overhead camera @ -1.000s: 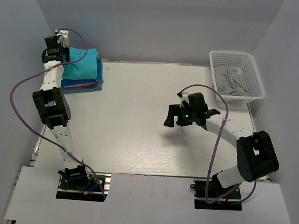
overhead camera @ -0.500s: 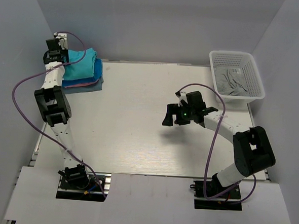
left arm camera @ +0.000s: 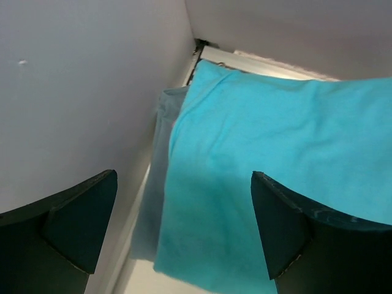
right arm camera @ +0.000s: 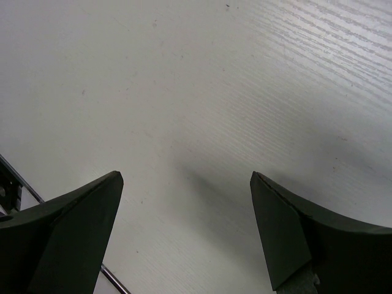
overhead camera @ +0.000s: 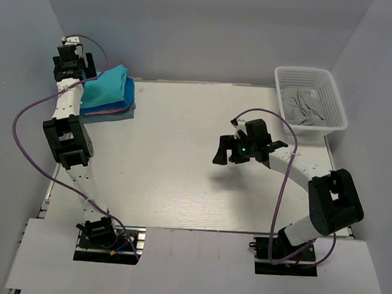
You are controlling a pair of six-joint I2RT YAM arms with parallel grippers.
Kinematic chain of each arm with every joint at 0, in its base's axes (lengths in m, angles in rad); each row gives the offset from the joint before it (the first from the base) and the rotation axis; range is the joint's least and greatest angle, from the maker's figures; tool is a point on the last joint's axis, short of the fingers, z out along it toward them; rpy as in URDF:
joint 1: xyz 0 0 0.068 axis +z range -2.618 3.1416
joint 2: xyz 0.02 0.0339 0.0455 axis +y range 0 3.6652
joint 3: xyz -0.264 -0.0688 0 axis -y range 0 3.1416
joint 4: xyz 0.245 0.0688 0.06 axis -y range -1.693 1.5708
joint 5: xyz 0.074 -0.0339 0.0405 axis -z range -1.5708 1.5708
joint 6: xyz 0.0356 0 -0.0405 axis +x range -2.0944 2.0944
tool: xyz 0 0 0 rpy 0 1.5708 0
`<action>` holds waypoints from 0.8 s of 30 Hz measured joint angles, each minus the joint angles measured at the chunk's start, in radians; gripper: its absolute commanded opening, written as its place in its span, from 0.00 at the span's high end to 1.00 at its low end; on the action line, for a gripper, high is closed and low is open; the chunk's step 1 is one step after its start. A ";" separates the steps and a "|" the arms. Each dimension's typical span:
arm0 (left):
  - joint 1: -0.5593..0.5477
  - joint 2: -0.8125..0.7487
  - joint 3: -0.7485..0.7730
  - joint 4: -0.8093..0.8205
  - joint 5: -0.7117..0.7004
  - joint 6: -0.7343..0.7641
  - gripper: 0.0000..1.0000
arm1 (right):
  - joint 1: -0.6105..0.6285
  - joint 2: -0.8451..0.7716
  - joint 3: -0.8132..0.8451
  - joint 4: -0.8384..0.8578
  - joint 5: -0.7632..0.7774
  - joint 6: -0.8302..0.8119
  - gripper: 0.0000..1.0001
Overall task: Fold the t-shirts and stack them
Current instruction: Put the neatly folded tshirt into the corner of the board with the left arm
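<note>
A folded stack of t-shirts lies at the table's far left corner. A turquoise t-shirt [overhead camera: 108, 88] [left arm camera: 275, 153] is on top. Below it show a deeper blue one [overhead camera: 129, 89], a pink edge [overhead camera: 99, 113] and a pale grey-blue one [overhead camera: 123, 114] [left arm camera: 160, 153]. My left gripper [overhead camera: 81, 70] [left arm camera: 184, 184] hangs open just above the stack's left edge, by the wall, holding nothing. Over the bare table right of centre my right gripper [overhead camera: 225, 155] [right arm camera: 187, 177] is open and empty. Another grey t-shirt [overhead camera: 306, 107] lies crumpled in the basket.
The white lattice basket [overhead camera: 304, 71] stands at the far right corner. Grey walls close in on the left, back and right. The wall [left arm camera: 73, 92] is close beside my left fingers. The table's metal edge rail [right arm camera: 12, 174] shows in the right wrist view.
My left gripper has opened and drawn back up toward the left wall, and the turquoise t-shirt now rests free on the stack. The right arm has hardly moved.
</note>
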 measured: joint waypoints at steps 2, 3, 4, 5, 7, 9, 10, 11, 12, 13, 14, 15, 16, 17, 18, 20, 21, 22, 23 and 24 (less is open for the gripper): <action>-0.006 -0.039 -0.003 -0.024 0.015 -0.033 0.00 | 0.000 -0.026 -0.006 0.006 0.002 0.002 0.10; -0.008 -0.069 -0.012 -0.033 0.025 -0.055 0.00 | 0.000 -0.045 -0.012 0.008 0.006 0.007 0.10; -0.012 -0.111 -0.036 -0.034 0.036 -0.079 0.00 | 0.000 -0.063 -0.019 0.015 0.009 0.013 0.10; -0.017 -0.161 -0.074 -0.032 0.042 -0.103 0.00 | 0.000 -0.085 -0.029 0.029 0.013 0.020 0.10; -0.036 -0.292 -0.188 -0.012 0.053 -0.167 0.00 | -0.001 -0.131 -0.055 0.056 0.022 0.031 0.10; -0.067 -0.450 -0.344 0.024 0.077 -0.232 0.00 | -0.001 -0.172 -0.082 0.078 0.030 0.048 0.10; -0.090 -0.530 -0.426 0.050 0.090 -0.266 0.00 | -0.001 -0.188 -0.097 0.089 0.034 0.056 0.10; -0.120 -0.613 -0.512 0.073 0.104 -0.302 0.00 | -0.001 -0.205 -0.113 0.096 0.040 0.067 0.10; -0.154 -0.687 -0.590 0.084 0.117 -0.333 0.00 | -0.001 -0.222 -0.134 0.105 0.049 0.079 0.10; -0.185 -0.745 -0.661 0.104 0.127 -0.366 0.00 | -0.001 -0.239 -0.154 0.116 0.057 0.088 0.10; -0.221 -0.811 -0.755 0.131 0.137 -0.400 0.00 | -0.001 -0.259 -0.178 0.122 0.067 0.099 0.10; -0.258 -0.875 -0.852 0.155 0.158 -0.427 0.00 | -0.001 -0.283 -0.202 0.125 0.077 0.108 0.10; -0.286 -0.928 -0.945 0.172 0.172 -0.449 0.00 | -0.001 -0.307 -0.224 0.131 0.084 0.114 0.10; -0.314 -0.980 -1.048 0.178 0.183 -0.471 0.00 | -0.001 -0.339 -0.250 0.132 0.092 0.123 0.10; -0.331 -1.022 -1.138 0.177 0.192 -0.488 0.00 | -0.001 -0.369 -0.270 0.132 0.100 0.130 0.10; -0.346 -1.082 -1.284 0.148 0.200 -0.514 0.00 | -0.001 -0.435 -0.315 0.142 0.116 0.145 0.10; -0.349 -1.101 -1.332 0.125 0.201 -0.526 0.00 | -0.001 -0.464 -0.335 0.148 0.127 0.155 0.10; -0.352 -1.123 -1.369 0.108 0.201 -0.534 0.00 | 0.000 -0.491 -0.356 0.158 0.137 0.163 0.10; -0.356 -1.151 -1.399 0.093 0.200 -0.540 0.00 | -0.001 -0.513 -0.379 0.167 0.145 0.171 0.10; -0.359 -1.192 -1.428 0.084 0.195 -0.546 0.00 | -0.001 -0.538 -0.405 0.180 0.154 0.178 0.10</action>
